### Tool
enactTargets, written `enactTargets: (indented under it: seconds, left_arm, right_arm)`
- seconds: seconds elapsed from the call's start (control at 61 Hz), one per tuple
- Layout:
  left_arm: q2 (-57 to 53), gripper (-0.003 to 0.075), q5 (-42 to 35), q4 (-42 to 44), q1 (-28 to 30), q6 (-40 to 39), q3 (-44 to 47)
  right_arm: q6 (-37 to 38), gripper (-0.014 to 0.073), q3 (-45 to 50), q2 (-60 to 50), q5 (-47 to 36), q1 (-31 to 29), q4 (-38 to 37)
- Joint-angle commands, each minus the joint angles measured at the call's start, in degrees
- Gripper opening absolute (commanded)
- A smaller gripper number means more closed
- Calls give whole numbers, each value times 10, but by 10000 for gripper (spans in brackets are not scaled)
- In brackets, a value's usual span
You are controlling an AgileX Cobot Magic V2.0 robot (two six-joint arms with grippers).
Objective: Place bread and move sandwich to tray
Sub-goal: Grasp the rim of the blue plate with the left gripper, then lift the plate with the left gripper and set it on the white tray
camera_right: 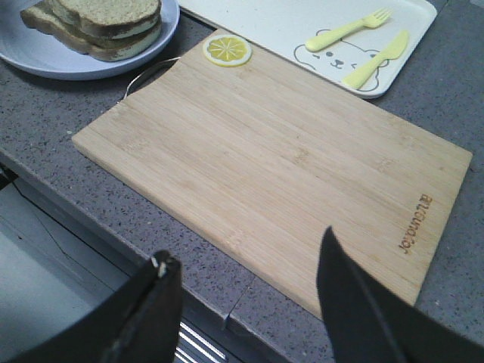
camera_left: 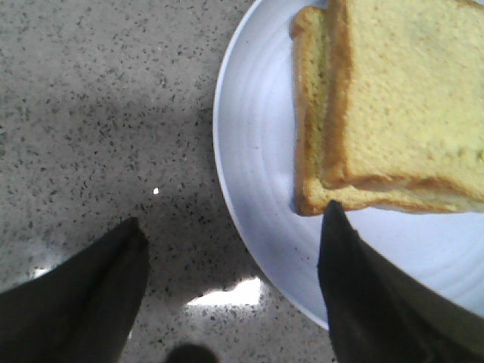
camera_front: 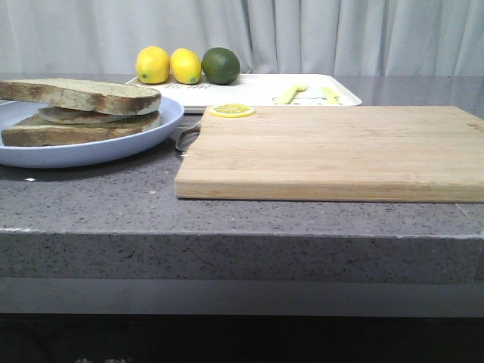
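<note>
Grey speckled stone countertop (camera_front: 242,219), thick front edge; pale pleated curtain (camera_front: 318,34) behind; soft, even light.

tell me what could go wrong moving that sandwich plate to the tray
The top bread sits skewed on the sandwich, so tilting the plate could slide it off. The tray already holds lemons, a lime and cutlery, so space may be tight. The left gripper straddles the rim, open; a shallow pinch may slip.

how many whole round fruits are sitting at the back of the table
3, in a row at the white tray's back-left end: a lemon leftmost, a second lemon in the middle, a dark green lime rightmost. The lemon slice on the cutting board isn't counted.
</note>
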Motion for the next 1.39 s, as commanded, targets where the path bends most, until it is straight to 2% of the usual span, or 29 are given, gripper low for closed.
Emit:
enactTargets:
  seconds: [0.0,0.525,0.886,1.116,1.378]
  left_arm:
    - [14,468,-21,-35,10,11,-25]
    - [111,298,-48,-175,14,90,-26]
    - [117,-18,-51,-175,14,91,-26]
    - [93,-18,-56,-191,14,108,-30]
    - [78,-18,-24,-227,4,109,-112]
  right_arm:
    - [-3,424,-13,0,-37,0,4]
    - [-3,424,-13,0,-37,0,4]
    - [-3,424,-13,0,-37,0,4]
    - [-3,424,-13,0,-37,0,4]
    - [-3,424,-13,0,-37,0,4]
